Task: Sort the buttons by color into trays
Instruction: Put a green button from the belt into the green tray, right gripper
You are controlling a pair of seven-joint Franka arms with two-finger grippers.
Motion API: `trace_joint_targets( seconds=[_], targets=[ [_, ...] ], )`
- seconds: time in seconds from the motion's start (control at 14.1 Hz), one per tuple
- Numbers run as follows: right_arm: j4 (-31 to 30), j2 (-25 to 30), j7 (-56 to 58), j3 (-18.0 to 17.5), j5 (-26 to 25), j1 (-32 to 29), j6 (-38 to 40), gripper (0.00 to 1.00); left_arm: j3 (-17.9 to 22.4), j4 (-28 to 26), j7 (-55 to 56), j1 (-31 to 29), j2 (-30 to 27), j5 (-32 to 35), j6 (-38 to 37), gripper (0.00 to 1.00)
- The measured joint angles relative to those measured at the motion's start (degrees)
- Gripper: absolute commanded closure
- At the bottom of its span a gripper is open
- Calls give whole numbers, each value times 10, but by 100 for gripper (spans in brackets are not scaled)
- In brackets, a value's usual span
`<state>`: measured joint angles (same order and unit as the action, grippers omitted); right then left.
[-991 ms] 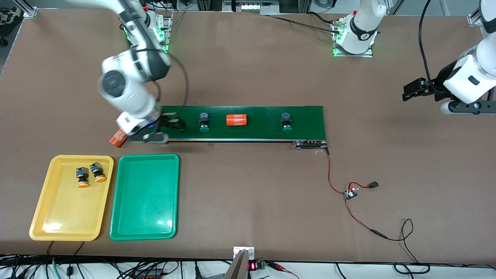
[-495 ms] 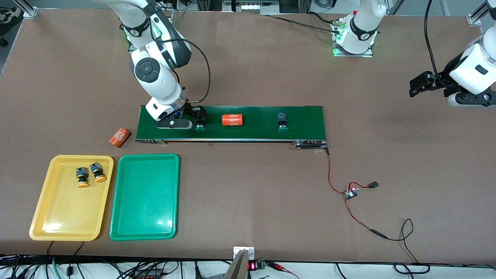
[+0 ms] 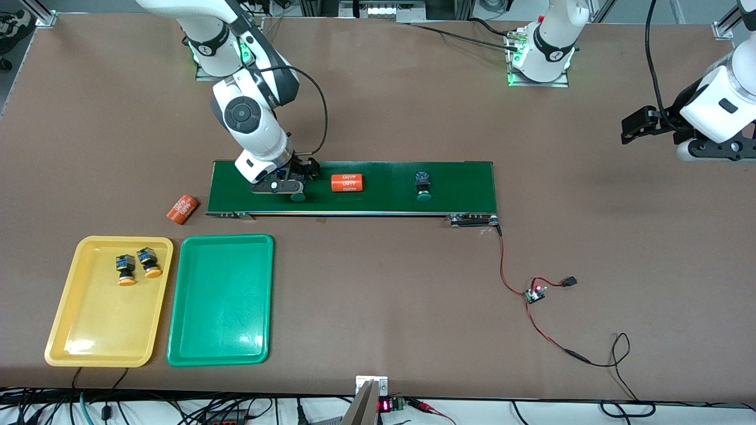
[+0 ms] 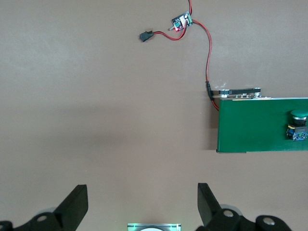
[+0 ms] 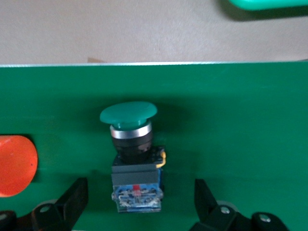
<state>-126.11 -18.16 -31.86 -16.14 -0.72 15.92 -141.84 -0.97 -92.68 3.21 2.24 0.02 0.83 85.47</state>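
A green-capped button (image 3: 298,197) (image 5: 129,159) lies on the dark-green belt (image 3: 460,177). My right gripper (image 3: 295,180) (image 5: 139,202) is low over it and open, its fingers (image 5: 72,202) standing on either side of the button's blue body with gaps. A second green-capped button (image 3: 422,186) (image 4: 298,126) lies farther along the belt toward the left arm's end. Two yellow-orange-capped buttons (image 3: 125,268) (image 3: 149,262) lie in the yellow tray (image 3: 88,330). The green tray (image 3: 221,307) beside it holds nothing. My left gripper (image 3: 631,127) (image 4: 142,207) waits open in the air over bare table.
One orange cylinder (image 3: 346,183) (image 5: 14,166) lies on the belt between the two green buttons; another (image 3: 182,209) lies on the table off the belt's end. A small circuit board (image 3: 534,293) (image 4: 181,21) with red wires lies near the belt's other end.
My right gripper has swung from the belt's end along the belt and come down around the green button. The belt's items have drifted toward the right arm's end. The left gripper shifted slightly.
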Motion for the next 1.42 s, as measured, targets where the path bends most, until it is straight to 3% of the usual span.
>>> trace_joint_targets(
  seconds=[0.21,0.28,0.64,0.99,1.42],
  targets=[
    [0,-4,0,1,-9,0,-1,89,0,0,0,0,0,0,-1,0],
    [0,-4,0,2,-10,0,-1,100,0,0,0,0,0,0,-1,0],
    [18,5,28,8,-13,-24,11,100,1,0,0,0,0,0,-2,0],
    [124,7,114,35,-14,-82,77,100,1,0,0,0,0,0,-2,0],
    [215,-94,270,92,-15,-132,70,100,1,0,0,0,0,0,-2,0]
  ],
)
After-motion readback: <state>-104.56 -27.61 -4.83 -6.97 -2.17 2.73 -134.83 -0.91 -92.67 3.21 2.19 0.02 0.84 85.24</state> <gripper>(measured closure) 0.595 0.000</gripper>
